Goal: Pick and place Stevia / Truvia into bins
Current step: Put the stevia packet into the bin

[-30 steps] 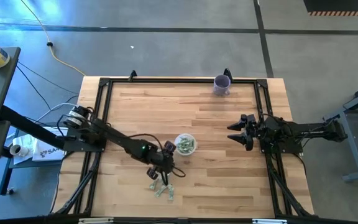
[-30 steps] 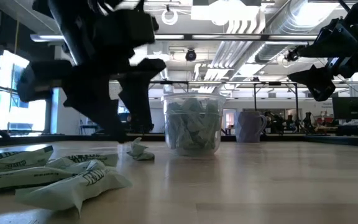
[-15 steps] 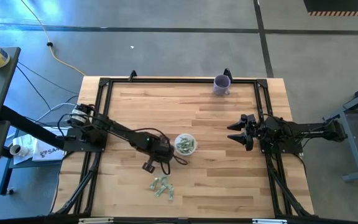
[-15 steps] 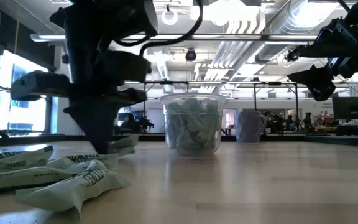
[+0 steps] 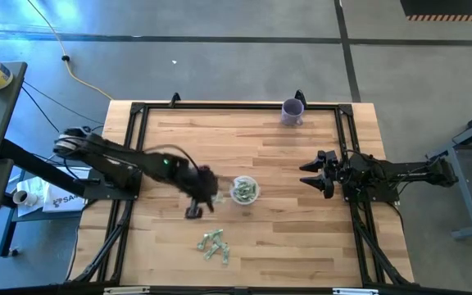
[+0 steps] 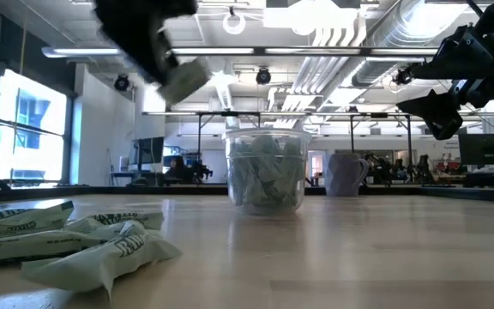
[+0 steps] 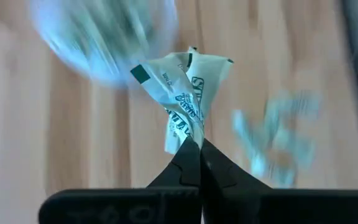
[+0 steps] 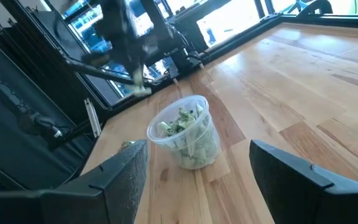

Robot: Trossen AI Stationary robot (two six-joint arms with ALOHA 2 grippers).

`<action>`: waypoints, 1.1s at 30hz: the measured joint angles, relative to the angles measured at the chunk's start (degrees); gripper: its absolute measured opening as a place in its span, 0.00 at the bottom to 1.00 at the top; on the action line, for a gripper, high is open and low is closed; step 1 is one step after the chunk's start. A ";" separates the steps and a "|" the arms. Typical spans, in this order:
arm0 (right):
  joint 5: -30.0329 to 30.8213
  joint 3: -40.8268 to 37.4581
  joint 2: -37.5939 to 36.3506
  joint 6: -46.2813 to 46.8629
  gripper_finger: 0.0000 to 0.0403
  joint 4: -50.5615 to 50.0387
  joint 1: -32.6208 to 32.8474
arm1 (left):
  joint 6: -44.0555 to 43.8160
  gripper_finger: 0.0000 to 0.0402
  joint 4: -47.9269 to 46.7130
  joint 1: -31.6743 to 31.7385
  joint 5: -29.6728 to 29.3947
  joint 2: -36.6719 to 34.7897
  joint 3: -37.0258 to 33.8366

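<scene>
The pale wooden plank desk (image 5: 293, 238) carries a clear plastic cup (image 5: 244, 190), loose green-white paper sachets (image 5: 215, 247), and a purple cup (image 5: 292, 111).

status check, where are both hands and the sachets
Left hand shut on a sachet, lifted beside the clear cup. Right hand open, waiting. Loose sachets remain.

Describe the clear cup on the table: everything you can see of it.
The clear cup is a small round tub of see-through plastic with a rolled rim, its walls narrowing slightly toward the base. It stands upright and open on the wooden table near the middle, well filled with pale green and white sachets that lie jumbled inside. Nothing outside touches it: the left gripper is beside it, and the loose sachets lie apart on the table.
</scene>
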 joint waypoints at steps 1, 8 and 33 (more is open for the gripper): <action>0.00 0.00 0.01 0.02 0.67 0.00 0.00 | -0.90 0.06 2.90 1.24 0.05 -0.82 0.00; -0.01 -0.02 0.02 0.02 0.67 -0.02 0.00 | -1.95 0.05 19.70 8.70 0.42 1.60 0.19; 0.02 -0.02 0.51 0.02 0.67 -0.02 -0.07 | 0.26 0.30 -12.24 1.93 -0.32 5.40 -0.20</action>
